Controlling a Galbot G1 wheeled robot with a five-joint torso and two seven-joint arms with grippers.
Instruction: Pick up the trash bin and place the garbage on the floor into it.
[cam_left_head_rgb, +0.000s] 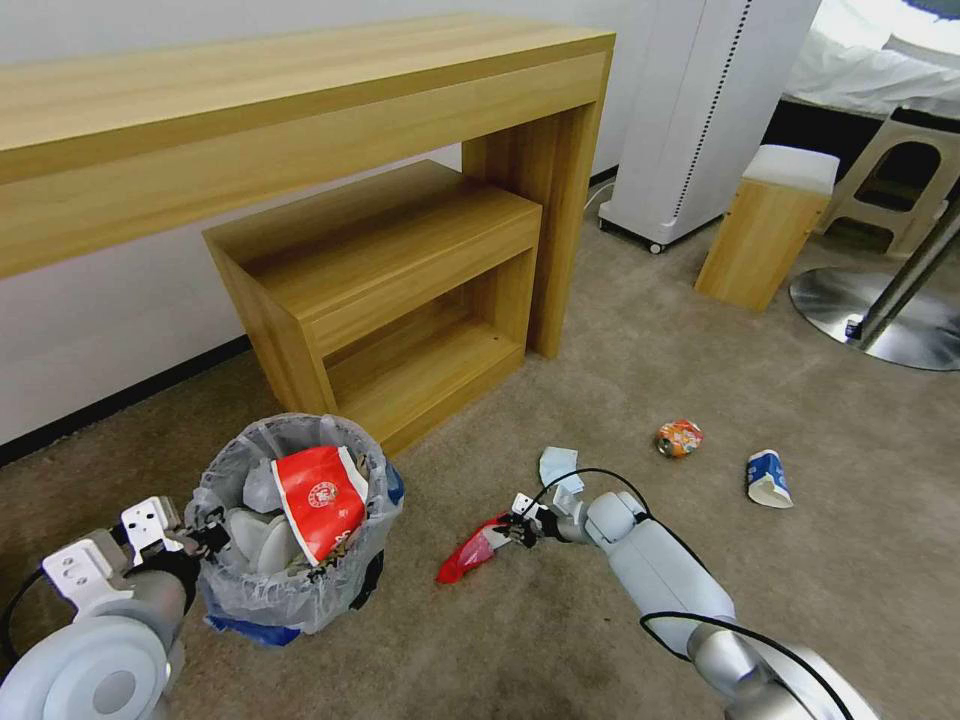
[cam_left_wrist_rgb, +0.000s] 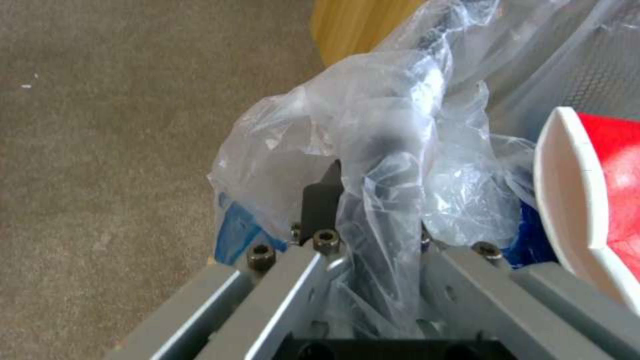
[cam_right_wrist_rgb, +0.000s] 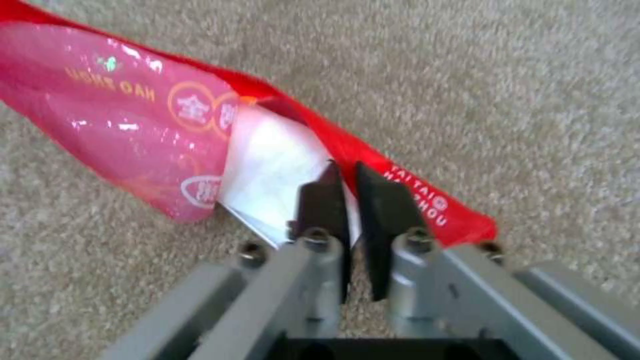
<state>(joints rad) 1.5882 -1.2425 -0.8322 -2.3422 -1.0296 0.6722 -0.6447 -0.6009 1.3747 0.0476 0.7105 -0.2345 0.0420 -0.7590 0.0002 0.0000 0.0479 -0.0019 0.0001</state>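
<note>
On the floor (cam_left_head_rgb: 620, 620) my right gripper (cam_left_head_rgb: 519, 527) pinches a red wrapper (cam_left_head_rgb: 470, 553), left gripper (cam_left_head_rgb: 208, 537) clamping the trash bin (cam_left_head_rgb: 290, 590); next, I reckon, carry it binward.

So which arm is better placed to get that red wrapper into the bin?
The right. The right gripper is shut on the red wrapper, beside the trash bin. The left gripper is occupied, clamped on the bin's bagged rim.
</note>
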